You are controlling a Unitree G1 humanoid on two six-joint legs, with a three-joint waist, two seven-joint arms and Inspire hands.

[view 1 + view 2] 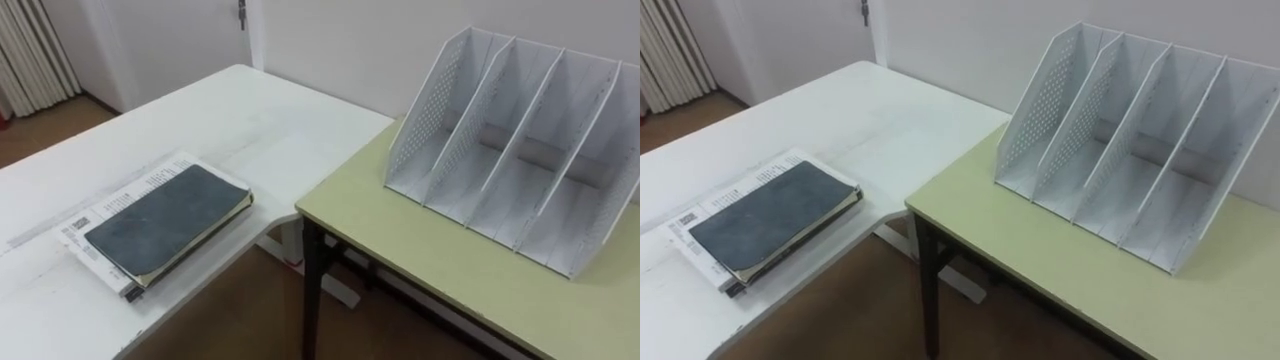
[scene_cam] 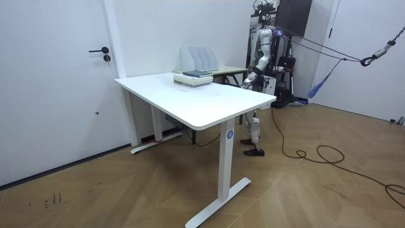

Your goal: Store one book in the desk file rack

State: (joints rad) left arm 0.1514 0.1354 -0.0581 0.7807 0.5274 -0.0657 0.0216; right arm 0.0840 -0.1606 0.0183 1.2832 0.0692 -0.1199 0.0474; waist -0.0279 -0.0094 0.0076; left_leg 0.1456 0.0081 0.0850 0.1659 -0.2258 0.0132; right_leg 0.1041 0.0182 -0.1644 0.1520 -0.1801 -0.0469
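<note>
Left eye view: dark-covered book (image 1: 168,218) lies atop a booklet (image 1: 108,205) at the white table's (image 1: 230,110) near edge, with the file rack (image 1: 497,150) (four open slots) on the green desk (image 1: 420,262), across a floor gap. Left hand (image 2: 247,80) hangs beside the desk, open and empty.

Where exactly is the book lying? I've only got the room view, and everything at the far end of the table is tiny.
Observer: The dark book lies flat on a stack of printed papers, close to the white table edge that borders the gap to the green desk.
Operator: Anything in the rack already?
Observer: No. The file rack has four compartments, and all of them are empty.
Operator: Which way does it open?
Observer: Its open front faces the robot, with bare desk top in front of it.
</note>
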